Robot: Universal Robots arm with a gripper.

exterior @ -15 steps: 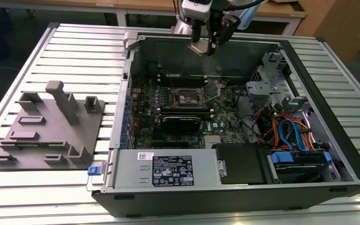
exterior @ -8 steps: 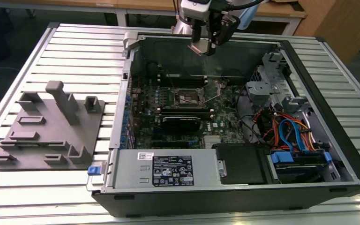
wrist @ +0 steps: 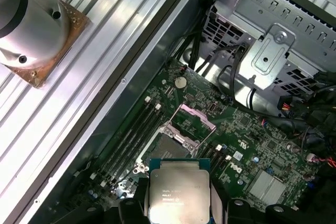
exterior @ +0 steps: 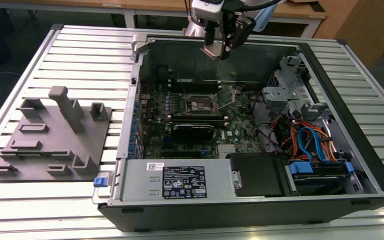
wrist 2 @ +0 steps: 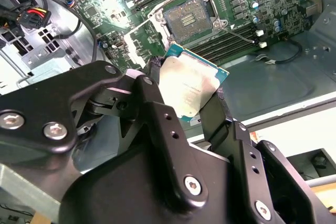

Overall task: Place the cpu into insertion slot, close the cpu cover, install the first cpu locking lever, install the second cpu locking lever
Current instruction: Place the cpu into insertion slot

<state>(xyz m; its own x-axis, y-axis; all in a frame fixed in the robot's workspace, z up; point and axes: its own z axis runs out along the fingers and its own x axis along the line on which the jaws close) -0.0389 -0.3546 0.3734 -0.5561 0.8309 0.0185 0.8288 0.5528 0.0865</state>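
Observation:
My gripper [exterior: 220,49] hangs above the far wall of the open computer case, shut on the cpu [exterior: 213,50]. The cpu [wrist 2: 191,88] is a flat square chip with a silver top, clamped by its edges between the two black fingers [wrist 2: 153,95]. It is tilted and well above the green motherboard [exterior: 235,132]. The insertion slot [wrist 2: 189,17] lies open below it with its dark centre showing. In the first wrist view the cpu [wrist: 178,192] partly hides the slot [wrist: 169,148]. The cpu cover [wrist: 197,120] stands raised on the slot's right side.
A grey power-supply box [exterior: 172,181] fills the case's near side. A long black card [exterior: 193,131] lies just near of the slot. The metal drive cage [exterior: 285,85] and coloured cables [exterior: 305,142] crowd the exterior view's right. A grey fixture tray [exterior: 52,137] sits outside the case.

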